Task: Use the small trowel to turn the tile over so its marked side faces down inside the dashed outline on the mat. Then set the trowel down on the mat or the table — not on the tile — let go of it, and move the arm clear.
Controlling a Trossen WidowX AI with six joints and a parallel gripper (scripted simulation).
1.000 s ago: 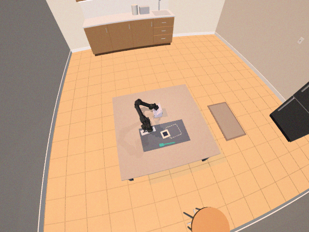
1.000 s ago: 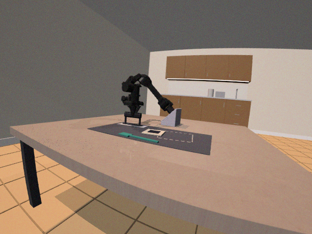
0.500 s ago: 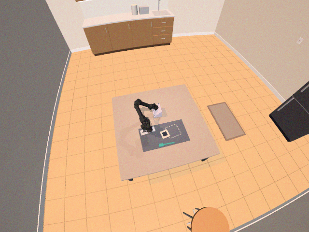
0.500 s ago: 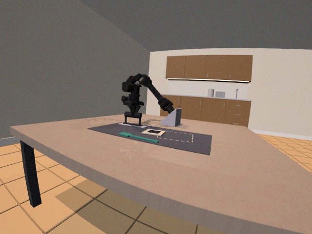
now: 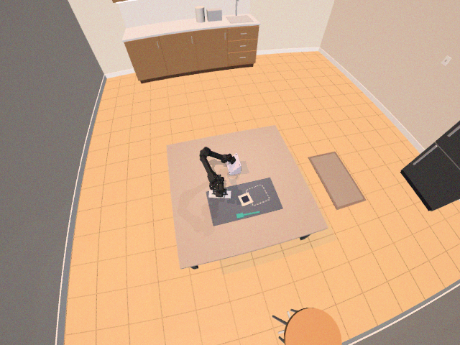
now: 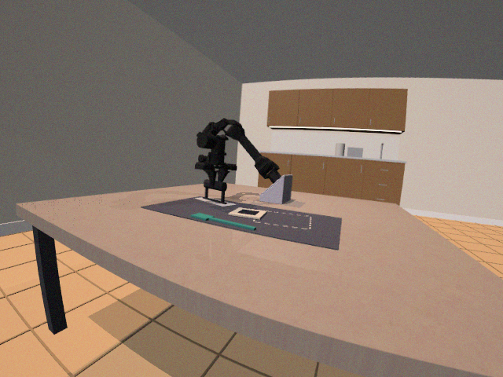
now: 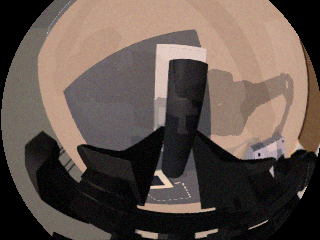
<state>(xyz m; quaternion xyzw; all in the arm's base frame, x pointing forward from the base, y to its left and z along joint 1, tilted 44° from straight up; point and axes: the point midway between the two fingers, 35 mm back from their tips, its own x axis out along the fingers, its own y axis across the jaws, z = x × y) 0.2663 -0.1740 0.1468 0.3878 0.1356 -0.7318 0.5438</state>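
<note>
My gripper (image 5: 218, 190) (image 6: 214, 181) (image 7: 179, 135) is shut on the black bar handle of a small trowel with a flat white blade (image 5: 226, 195) (image 6: 228, 203) (image 7: 162, 75). The blade is level, at or just above the left back part of the dark mat (image 5: 223, 213) (image 6: 321, 239) (image 7: 115, 100); I cannot tell if it touches. The tile (image 5: 245, 199) (image 6: 247, 212) (image 7: 159, 180), cream with a dark square showing on top, lies flat to the right of the trowel. It lies at the left edge of the dashed outline (image 5: 254, 205), mostly outside it.
A teal long-handled tool (image 5: 240, 215) (image 6: 233, 222) lies along the mat's front edge. A pale lavender wedge block (image 5: 234, 165) (image 6: 278, 190) (image 7: 267, 152) stands behind the mat, under the arm's base.
</note>
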